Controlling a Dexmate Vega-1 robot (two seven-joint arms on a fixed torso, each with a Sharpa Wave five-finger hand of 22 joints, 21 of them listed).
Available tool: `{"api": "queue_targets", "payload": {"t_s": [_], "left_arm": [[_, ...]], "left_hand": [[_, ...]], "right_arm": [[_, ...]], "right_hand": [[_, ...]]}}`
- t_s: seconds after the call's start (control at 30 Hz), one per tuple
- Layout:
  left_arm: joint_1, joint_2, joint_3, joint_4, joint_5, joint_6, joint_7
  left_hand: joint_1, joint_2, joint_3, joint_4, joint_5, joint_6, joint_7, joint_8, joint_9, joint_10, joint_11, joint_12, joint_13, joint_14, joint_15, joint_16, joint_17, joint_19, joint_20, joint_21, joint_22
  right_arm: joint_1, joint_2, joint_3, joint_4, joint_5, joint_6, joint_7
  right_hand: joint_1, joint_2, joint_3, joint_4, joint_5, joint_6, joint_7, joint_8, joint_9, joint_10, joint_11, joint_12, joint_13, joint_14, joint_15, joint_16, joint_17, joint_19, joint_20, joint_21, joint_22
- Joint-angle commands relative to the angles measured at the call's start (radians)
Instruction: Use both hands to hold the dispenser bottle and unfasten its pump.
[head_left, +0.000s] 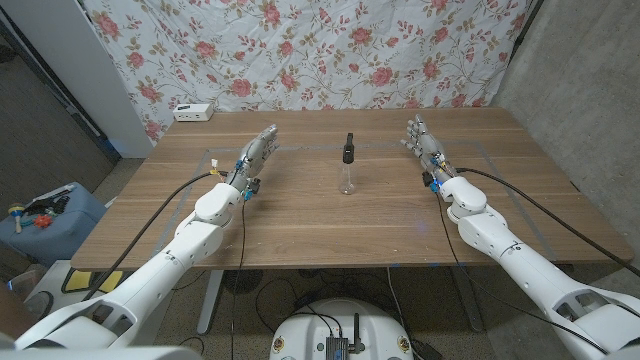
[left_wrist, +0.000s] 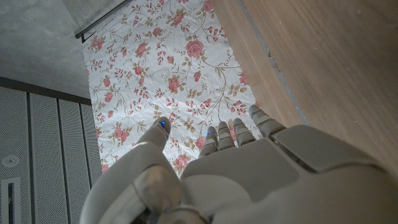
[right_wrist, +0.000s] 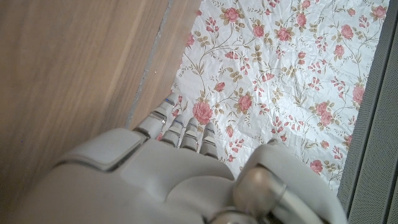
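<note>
Bottle (head_left: 347, 180) upright mid-table, between the hands and well apart from both. Left hand (head_left: 254, 159) and right hand (head_left: 424, 145) empty, fingers extended. Probably light, tippy, slick clear body: best gripped round the body, black pump (head_left: 348, 148) twisted at its collar.

The bottle (head_left: 347, 170) stood upright and alone near the middle of the surface (head_left: 300, 225), with bare wood on every side of it. The left hand (head_left: 255, 157) and the right hand (head_left: 424, 143) lay well apart from it, one on each side, and nothing stood between either hand and the bottle. A white box (head_left: 193, 112) sat at the far left corner, well away from both. The floral cloth (head_left: 330, 50) hung behind the far edge.
</note>
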Motion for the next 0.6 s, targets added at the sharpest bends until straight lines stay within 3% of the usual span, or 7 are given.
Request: {"api": "queue_targets", "payload": {"t_s": [0.03, 0.13, 0.47, 0.6], "left_arm": [[0.008, 0.031, 0.015, -0.009, 0.015, -0.031, -0.060], [0.017, 0.041, 0.015, -0.028, 0.020, -0.028, -0.061], [0.046, 0.078, 0.021, -0.093, 0.052, -0.016, -0.056], [0.045, 0.081, 0.029, -0.096, 0.062, -0.026, -0.069]], "left_hand": [[0.027, -0.031, -0.005, -0.042, 0.012, -0.008, -0.013, 0.003, 0.003, -0.006, -0.013, -0.001, 0.001, -0.008, -0.017, -0.001, 0.005, 0.000, -0.006, -0.007, 0.002], [0.034, -0.040, -0.008, -0.051, 0.013, -0.011, -0.017, 0.003, 0.003, -0.008, -0.020, -0.002, 0.001, -0.008, -0.021, 0.000, 0.005, -0.001, -0.009, -0.008, 0.002], [0.105, -0.110, -0.029, -0.121, 0.029, 0.011, -0.033, 0.015, 0.002, 0.020, -0.043, 0.007, 0.001, 0.025, -0.044, 0.008, 0.005, -0.004, -0.013, -0.013, 0.002], [0.122, -0.122, -0.033, -0.129, 0.034, 0.019, -0.032, 0.017, 0.002, 0.027, -0.045, 0.008, 0.001, 0.030, -0.044, 0.008, 0.005, -0.007, -0.007, -0.014, 0.002]], "right_arm": [[-0.015, -0.015, 0.008, -0.030, -0.016, -0.008, -0.031], [-0.019, -0.019, 0.010, -0.041, -0.016, -0.014, -0.036], [-0.042, -0.027, 0.015, -0.071, -0.020, -0.015, -0.054], [-0.048, -0.027, 0.016, -0.073, -0.021, -0.012, -0.055]], "right_hand": [[0.009, -0.001, 0.001, 0.000, 0.005, 0.009, -0.001, 0.006, 0.002, 0.011, -0.006, 0.004, 0.003, 0.011, -0.013, 0.007, 0.002, 0.012, -0.038, 0.008, 0.004], [0.009, -0.001, 0.001, 0.000, 0.005, 0.010, -0.001, 0.006, 0.002, 0.012, -0.005, 0.004, 0.003, 0.011, -0.013, 0.007, 0.002, 0.013, -0.038, 0.009, 0.004], [0.009, -0.001, 0.001, -0.001, 0.005, 0.015, 0.001, 0.007, 0.002, 0.016, -0.004, 0.005, 0.003, 0.015, -0.013, 0.008, 0.002, 0.017, -0.039, 0.009, 0.004], [0.009, -0.001, 0.001, -0.001, 0.005, 0.018, 0.002, 0.008, 0.002, 0.019, -0.003, 0.006, 0.003, 0.017, -0.014, 0.009, 0.002, 0.018, -0.039, 0.009, 0.004]]}}
